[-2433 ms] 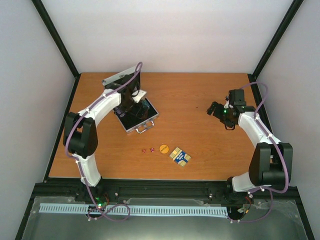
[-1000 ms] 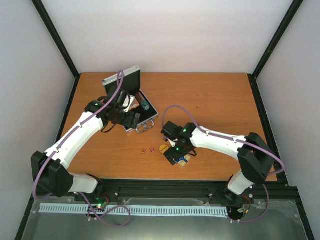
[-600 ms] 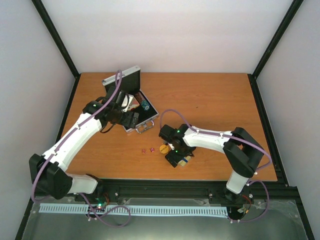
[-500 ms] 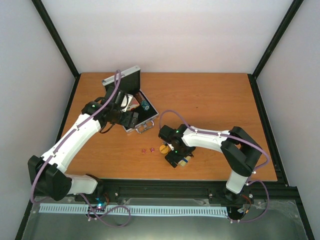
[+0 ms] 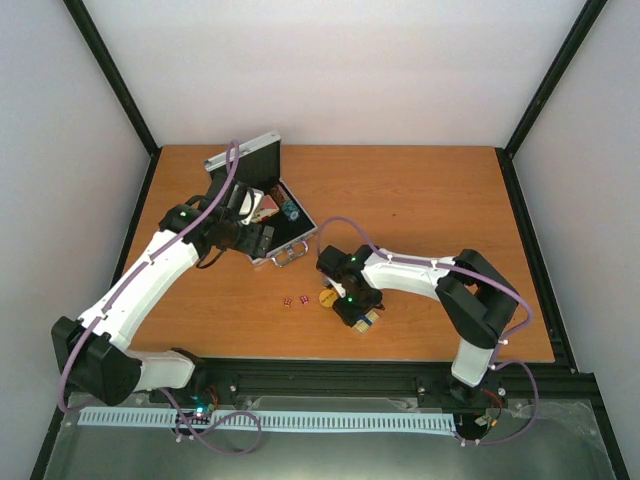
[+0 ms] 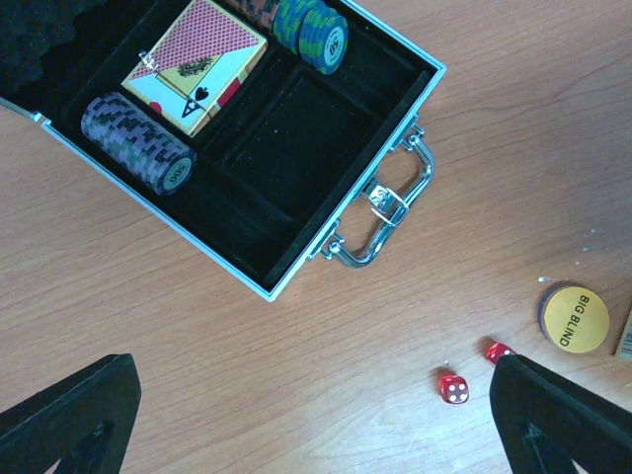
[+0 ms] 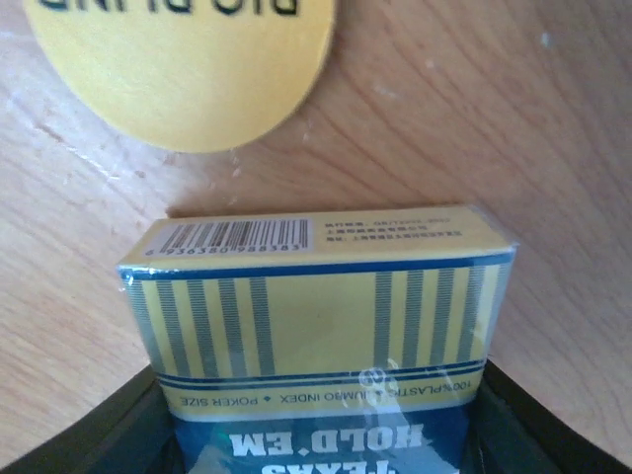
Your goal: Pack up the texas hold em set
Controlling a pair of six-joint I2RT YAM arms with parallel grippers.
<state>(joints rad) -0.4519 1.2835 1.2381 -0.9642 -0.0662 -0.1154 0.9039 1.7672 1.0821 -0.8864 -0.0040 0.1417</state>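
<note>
The Texas Hold'em card deck (image 7: pixel 316 326) looks like a shrink-wrapped box, so I'd guess light and stiff but kinda slick. I'd grab it across the long sides. It lies flat near the table's front, just beside the BIG BLIND button (image 7: pixel 183 59). The right gripper (image 5: pixel 355 312) straddles it, can't tell if it's pinching yet. The left gripper (image 6: pixel 316 425) is spread wide by the open case (image 6: pixel 286 158), far left.

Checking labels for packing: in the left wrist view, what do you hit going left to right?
dark chip stack → card deck → blue-green chip stack → case handle → two red dice → yellow Big Blind button
</note>
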